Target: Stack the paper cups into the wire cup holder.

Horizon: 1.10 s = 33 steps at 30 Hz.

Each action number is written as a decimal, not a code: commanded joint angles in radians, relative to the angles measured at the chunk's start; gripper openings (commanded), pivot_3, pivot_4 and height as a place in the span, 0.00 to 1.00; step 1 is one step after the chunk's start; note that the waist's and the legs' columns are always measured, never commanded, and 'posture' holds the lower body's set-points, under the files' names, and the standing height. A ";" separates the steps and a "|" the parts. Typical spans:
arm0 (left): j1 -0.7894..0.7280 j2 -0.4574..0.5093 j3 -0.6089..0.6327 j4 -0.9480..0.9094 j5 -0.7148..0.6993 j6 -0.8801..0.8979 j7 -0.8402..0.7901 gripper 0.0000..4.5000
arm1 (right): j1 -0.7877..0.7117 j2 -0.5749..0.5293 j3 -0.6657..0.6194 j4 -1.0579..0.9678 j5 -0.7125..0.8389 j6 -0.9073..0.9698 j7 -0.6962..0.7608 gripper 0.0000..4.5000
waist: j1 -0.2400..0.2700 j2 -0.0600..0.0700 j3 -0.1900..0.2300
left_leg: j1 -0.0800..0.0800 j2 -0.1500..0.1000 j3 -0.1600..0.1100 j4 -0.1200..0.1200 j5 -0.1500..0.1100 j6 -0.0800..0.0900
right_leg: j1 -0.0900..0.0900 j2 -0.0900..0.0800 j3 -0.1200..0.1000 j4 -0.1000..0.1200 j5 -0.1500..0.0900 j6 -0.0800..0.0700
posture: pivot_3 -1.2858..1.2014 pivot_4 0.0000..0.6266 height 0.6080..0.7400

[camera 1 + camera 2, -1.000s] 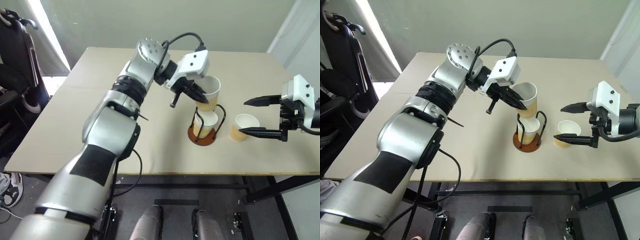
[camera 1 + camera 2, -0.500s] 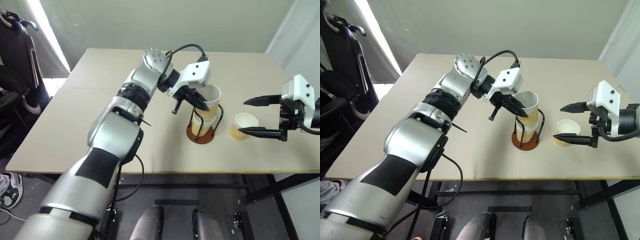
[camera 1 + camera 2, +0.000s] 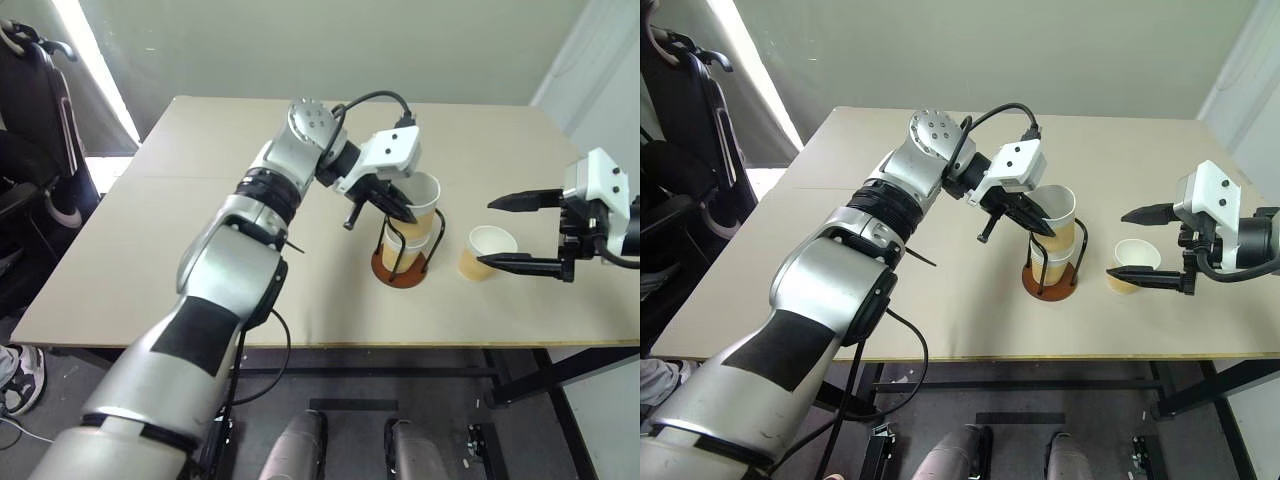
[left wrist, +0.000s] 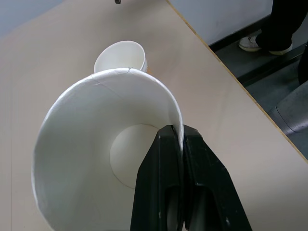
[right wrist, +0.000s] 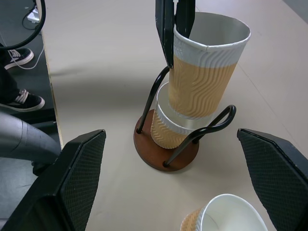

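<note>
Mid-step: second cup going into the holder. Left gripper (image 3: pixel 400 205) is clenched on the rim of the upper cup (image 5: pixel 207 67), one finger inside the wall, one outside, seen clearly in the left wrist view. That cup is partly nested in the lower cup (image 5: pixel 166 126), which already sits in the wire holder (image 5: pixel 166 153) between the black loops. Upper cup looks slightly tilted and not fully seated; a good stretch of its corrugated wall shows above the lower rim.

Next move, my read: push straight down until it seats, then let go and lift clear without snagging the wire loops. Risk: the tilt could jam it or rock the holder.

Right gripper (image 3: pixel 527 233) is released, jaws spread wide, holding nothing. Third cup (image 3: pixel 487 251) stands upright on the table (image 3: pixel 200 200), just in front of and between its fingertips, not touched as far as I can tell. The holder is well off to this gripper's left, beyond that cup.
</note>
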 commanded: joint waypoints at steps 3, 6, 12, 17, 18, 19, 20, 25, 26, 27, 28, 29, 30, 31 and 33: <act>-0.008 -0.003 0.023 -0.030 0.005 0.007 -0.028 0.21 | -0.004 -0.006 -0.030 -0.012 0.008 -0.009 -0.005 1.00 | 0.000 0.000 0.000 | 0.000 0.000 0.000 0.000 0.000 0.000 | 0.000 0.000 0.000 0.000 0.000 0.000 | 0.52 0.24 1.00; -0.008 -0.002 0.023 -0.031 0.008 0.007 -0.034 0.46 | -0.003 -0.007 -0.030 -0.012 0.008 -0.009 -0.005 1.00 | 0.000 0.000 0.000 | 0.000 0.000 0.000 0.000 0.000 -0.001 | 0.000 0.000 0.000 0.000 0.000 0.000 | 0.52 0.24 1.00; -0.010 -0.002 0.029 -0.031 0.011 0.008 -0.035 0.94 | 0.000 -0.009 -0.032 -0.011 0.005 -0.011 -0.005 1.00 | 0.000 0.000 0.000 | 0.000 0.000 0.000 0.000 0.000 -0.001 | 0.000 0.000 0.000 0.000 0.000 0.000 | 0.52 0.24 1.00; -0.012 -0.003 0.037 -0.030 0.011 0.005 -0.026 0.99 | -0.003 -0.008 -0.031 -0.009 0.006 -0.010 -0.005 1.00 | 0.000 0.000 0.000 | 0.000 0.000 0.000 0.000 -0.001 -0.002 | 0.000 0.000 0.000 0.000 0.000 0.000 | 0.52 0.24 1.00; -0.014 -0.004 0.042 -0.029 0.008 0.008 -0.022 0.99 | -0.005 -0.008 -0.030 -0.008 0.005 -0.010 -0.006 1.00 | 0.000 0.000 0.000 | 0.000 0.000 0.000 0.000 -0.001 -0.002 | 0.000 0.000 0.000 0.000 0.000 0.000 | 0.52 0.24 1.00; -0.017 -0.004 0.051 -0.028 0.002 0.017 -0.013 0.99 | -0.006 -0.007 -0.029 -0.004 -0.001 -0.016 -0.010 1.00 | 0.000 0.000 0.000 | 0.000 0.000 0.000 0.000 -0.001 -0.002 | 0.000 0.000 0.000 0.000 0.000 0.000 | 0.52 0.24 1.00; -0.020 -0.003 0.062 -0.027 -0.005 0.025 -0.007 0.99 | -0.006 -0.005 -0.029 0.000 -0.008 -0.024 -0.015 1.00 | 0.000 0.000 0.000 | 0.000 0.000 0.000 0.000 -0.001 -0.002 | 0.000 0.000 0.000 0.000 0.000 0.000 | 0.52 0.24 1.00; -0.036 0.041 0.161 -0.026 -0.066 0.105 0.044 0.99 | 0.018 -0.020 0.008 0.003 -0.062 -0.005 -0.055 1.00 | 0.000 0.000 0.000 | 0.000 0.000 0.000 0.000 -0.001 -0.002 | 0.000 0.000 0.000 0.000 0.000 0.000 | 0.52 0.24 1.00; -0.037 0.059 0.179 -0.028 -0.077 0.123 0.045 0.99 | 0.027 -0.022 0.021 0.000 -0.075 -0.006 -0.057 1.00 | -0.001 0.000 0.000 | 0.000 0.000 0.000 -0.001 -0.001 -0.002 | 0.000 0.000 0.000 0.000 0.000 0.000 | 0.52 0.24 1.00; -0.038 0.079 0.200 -0.030 -0.091 0.153 0.038 0.99 | 0.034 -0.027 0.040 0.003 -0.094 -0.013 -0.054 1.00 | -0.001 0.000 0.000 | 0.000 0.000 0.000 -0.001 -0.001 -0.002 | -0.001 0.000 0.000 0.000 0.000 0.000 | 0.52 0.24 1.00; -0.038 0.091 0.212 -0.033 -0.099 0.172 0.033 0.99 | 0.039 -0.029 0.050 0.006 -0.106 -0.020 -0.050 1.00 | -0.004 0.000 0.000 | 0.000 0.000 0.000 -0.001 -0.002 -0.002 | -0.001 0.000 0.000 0.000 0.000 0.000 | 0.52 0.24 1.00; -0.041 0.111 0.230 -0.037 -0.114 0.209 0.019 0.99 | 0.038 -0.033 0.077 0.022 -0.141 -0.051 -0.045 1.00 | -0.006 0.000 0.000 | 0.000 0.000 0.000 -0.001 -0.001 -0.002 | -0.001 0.001 0.000 0.000 0.000 0.000 | 0.52 0.24 1.00; -0.042 0.130 0.245 -0.042 -0.125 0.237 0.007 0.99 | 0.033 -0.036 0.104 0.041 -0.175 -0.079 -0.042 1.00 | -0.008 0.000 0.000 | 0.000 0.000 0.000 -0.001 -0.001 -0.002 | -0.002 0.001 0.000 0.000 0.000 0.000 | 0.52 0.24 1.00; -0.041 0.152 0.257 -0.047 -0.133 0.262 -0.006 0.99 | 0.021 -0.035 0.135 0.067 -0.210 -0.110 -0.037 1.00 | -0.009 0.000 0.000 | 0.000 0.000 0.000 -0.001 -0.001 -0.002 | -0.002 0.001 0.000 0.000 0.000 0.000 | 0.52 0.24 1.00; -0.035 0.183 0.268 -0.057 -0.139 0.294 -0.022 0.99 | -0.003 -0.028 0.176 0.113 -0.256 -0.152 -0.025 1.00 | -0.009 0.000 0.000 | 0.000 0.000 0.000 -0.001 -0.001 -0.001 | -0.002 0.001 0.000 0.000 0.000 0.000 | 0.52 0.24 1.00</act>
